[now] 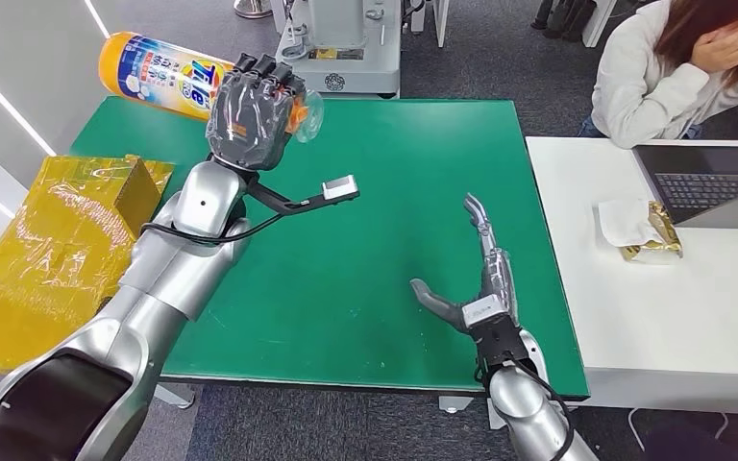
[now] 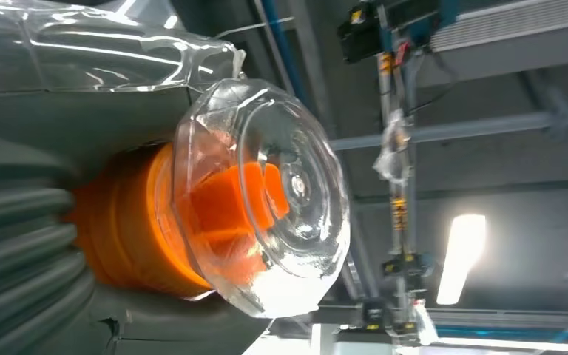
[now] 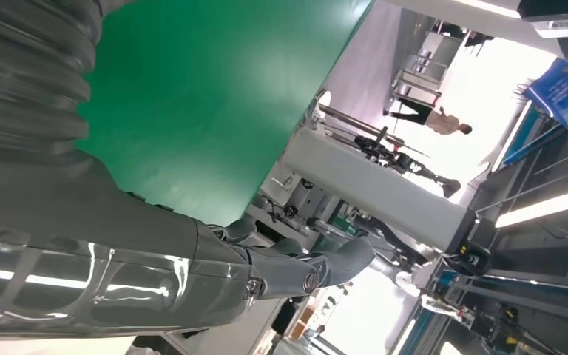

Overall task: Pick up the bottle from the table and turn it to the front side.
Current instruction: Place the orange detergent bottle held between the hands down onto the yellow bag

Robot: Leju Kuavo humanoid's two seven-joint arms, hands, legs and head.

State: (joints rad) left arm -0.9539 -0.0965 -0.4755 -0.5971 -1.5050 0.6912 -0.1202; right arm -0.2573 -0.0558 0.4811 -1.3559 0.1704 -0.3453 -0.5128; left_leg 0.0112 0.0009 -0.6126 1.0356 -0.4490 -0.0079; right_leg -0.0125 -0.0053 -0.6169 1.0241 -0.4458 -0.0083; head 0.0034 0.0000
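My left hand (image 1: 252, 113) grips a yellow bottle (image 1: 157, 75) with a blue and white label, held lying sideways in the air above the far left corner of the green table (image 1: 384, 182). Its orange neck and clear cap (image 1: 307, 112) stick out past the fingers toward the right. In the left wrist view the clear cap (image 2: 266, 222) over the orange top fills the middle, pointing at the ceiling. My right hand (image 1: 476, 279) hovers open over the table's near right part, fingers stretched forward and thumb out to the left. The right wrist view shows its fingers (image 3: 296, 270) straight with nothing in them.
A yellow wrapped box (image 1: 53, 250) lies on the table's left side. A white table (image 1: 653, 288) stands to the right with a laptop (image 1: 711, 178) and a wrapped packet on tissue (image 1: 644, 230). A person (image 1: 673, 67) sits behind it. Grey equipment (image 1: 346, 43) stands beyond the far edge.
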